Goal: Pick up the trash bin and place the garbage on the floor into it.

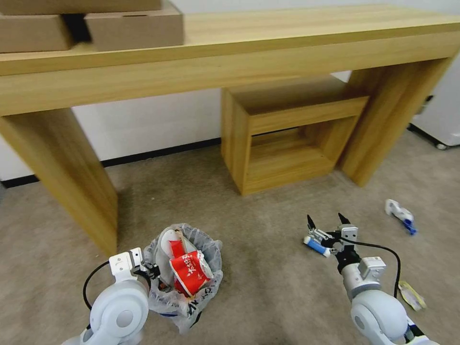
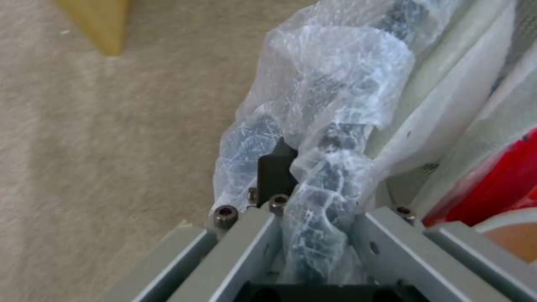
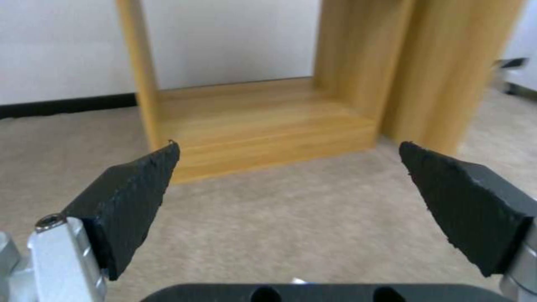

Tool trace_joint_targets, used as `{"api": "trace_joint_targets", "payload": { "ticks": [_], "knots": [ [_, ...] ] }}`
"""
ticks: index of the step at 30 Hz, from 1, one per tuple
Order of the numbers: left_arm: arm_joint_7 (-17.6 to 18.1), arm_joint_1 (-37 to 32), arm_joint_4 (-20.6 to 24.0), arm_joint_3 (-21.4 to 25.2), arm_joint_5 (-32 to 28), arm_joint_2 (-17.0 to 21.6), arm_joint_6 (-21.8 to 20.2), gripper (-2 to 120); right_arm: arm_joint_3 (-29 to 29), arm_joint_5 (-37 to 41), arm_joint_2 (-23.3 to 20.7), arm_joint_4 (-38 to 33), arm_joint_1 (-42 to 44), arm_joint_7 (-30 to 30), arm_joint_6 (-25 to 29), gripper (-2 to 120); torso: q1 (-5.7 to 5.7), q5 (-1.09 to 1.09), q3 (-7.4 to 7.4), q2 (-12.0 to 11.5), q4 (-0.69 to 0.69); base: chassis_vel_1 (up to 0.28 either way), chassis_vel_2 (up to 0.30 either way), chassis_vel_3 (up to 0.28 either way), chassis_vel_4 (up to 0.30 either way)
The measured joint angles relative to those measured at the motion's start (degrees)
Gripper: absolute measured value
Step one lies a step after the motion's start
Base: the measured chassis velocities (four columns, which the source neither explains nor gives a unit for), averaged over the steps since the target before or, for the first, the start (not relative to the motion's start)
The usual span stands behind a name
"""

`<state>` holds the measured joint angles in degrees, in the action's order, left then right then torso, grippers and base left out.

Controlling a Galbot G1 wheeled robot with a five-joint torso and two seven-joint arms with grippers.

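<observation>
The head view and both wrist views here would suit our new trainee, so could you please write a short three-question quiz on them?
1. True or false: the right gripper holds a piece of garbage between its fingers.
2. Which one grips the rim of the trash bin? A) the left gripper B) the right gripper C) neither
3. Fill in: the white and blue packet lies on the ____, to the right of the right gripper.

Key
1. False: its fingers stand wide apart above the floor with nothing between them.
2. A: the left wrist view shows its fingers closed on the bagged rim.
3. floor
</observation>
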<state>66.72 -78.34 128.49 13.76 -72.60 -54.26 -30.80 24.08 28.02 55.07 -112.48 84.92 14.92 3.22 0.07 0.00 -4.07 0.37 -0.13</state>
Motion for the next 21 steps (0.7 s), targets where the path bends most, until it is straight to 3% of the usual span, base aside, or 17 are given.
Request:
{"api": "trace_joint_targets", "payload": {
  "ticks": [21],
  "knots": [
    [-0.7, -2.1, 2.1, 1.1, 0.8, 0.8, 0.0, 0, 2.0, -3.5, 1.2, -1.3, 3.4, -0.4, 2.2, 100, 0.00, -0.01, 0.00, 0.0, -0.02, -0.101, -0.108, -0.100, -0.105]
  ]
}}
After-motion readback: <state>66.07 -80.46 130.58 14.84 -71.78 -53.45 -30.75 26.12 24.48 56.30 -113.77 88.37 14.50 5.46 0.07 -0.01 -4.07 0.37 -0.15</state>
